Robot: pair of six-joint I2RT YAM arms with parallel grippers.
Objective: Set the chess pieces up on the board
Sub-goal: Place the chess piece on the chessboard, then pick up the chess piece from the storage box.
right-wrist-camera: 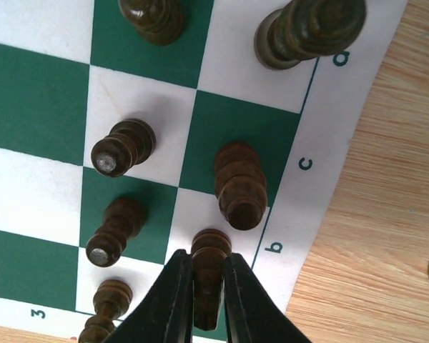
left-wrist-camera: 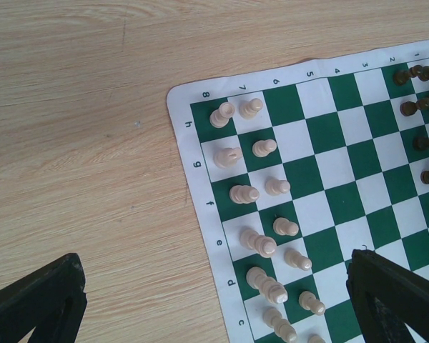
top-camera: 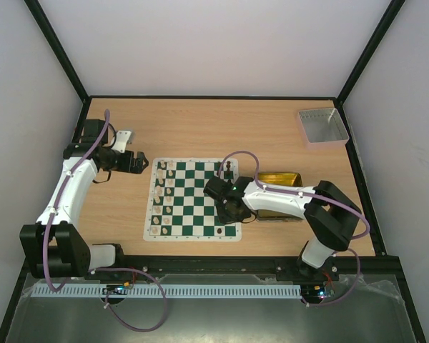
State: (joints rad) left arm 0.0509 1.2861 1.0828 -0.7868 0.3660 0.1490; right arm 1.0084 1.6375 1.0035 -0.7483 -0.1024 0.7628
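**A:** At the right edge of the board [left-wrist-camera: 202,207], look. The right gripper [right-wrist-camera: 206,266] is just opening around a dark piece [right-wrist-camera: 210,243], low over the white square by the letter b.

**B:** Setting it down, I'd say. Is it standing on the square?

**A:** Yes, its foot shows just past the fingertips. It looks upright, too. The next move should be simple: ease the jaws further apart and lift straight up. The other dark pieces [right-wrist-camera: 239,187] crowd close on the neighbouring squares, so any sideways drift could topple one.

**B:** And the left gripper [top-camera: 138,163]?

**A:** Spread as wide as it goes and holding nothing. It hangs over the bare table [left-wrist-camera: 93,107], just off the board's far left corner.

**B:** How does the set look overall?

**A:** The cream pieces [left-wrist-camera: 264,148] stand in two files down the left side, one per square, taller ones on the outer file. The dark ones fill the right side the same way, except for the empty near corner. I'd call the job nearly finished. They're small turned figures with narrow bases, easy to knock.
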